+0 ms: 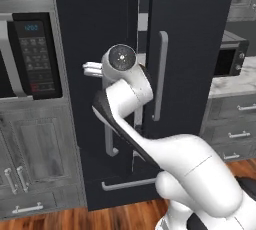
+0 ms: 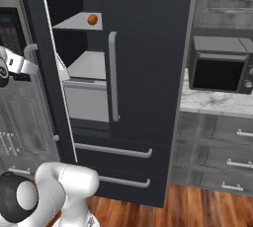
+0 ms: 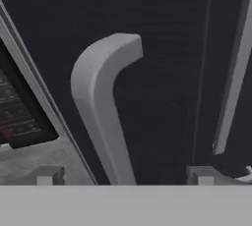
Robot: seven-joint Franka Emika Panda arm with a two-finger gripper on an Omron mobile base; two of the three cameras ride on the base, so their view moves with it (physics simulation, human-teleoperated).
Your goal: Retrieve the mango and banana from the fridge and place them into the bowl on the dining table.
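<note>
The dark navy fridge (image 1: pixel 100 19) fills the middle, its left door (image 2: pixel 47 93) swung slightly ajar. Through the gap, light grey shelves show, and the small orange mango (image 2: pixel 92 19) sits on an upper shelf. My gripper (image 3: pixel 125 176) is open, its fingertips (image 3: pixel 48 175) standing either side of the left door's silver bar handle (image 3: pixel 101 122) without touching it. The hand (image 1: pixel 91 68) is at handle height in front of the left door, and also shows at the far left edge (image 2: pixel 21 65). The banana, the bowl and the dining table are out of view.
A built-in microwave (image 1: pixel 32 56) sits in the grey cabinets left of the fridge. On the right, a dark countertop oven (image 2: pixel 220 70) stands on a marble counter (image 2: pixel 207 103) above grey drawers. The right door's handle (image 1: pixel 161 74) and the lower drawer handles (image 2: pixel 113 149) are close by.
</note>
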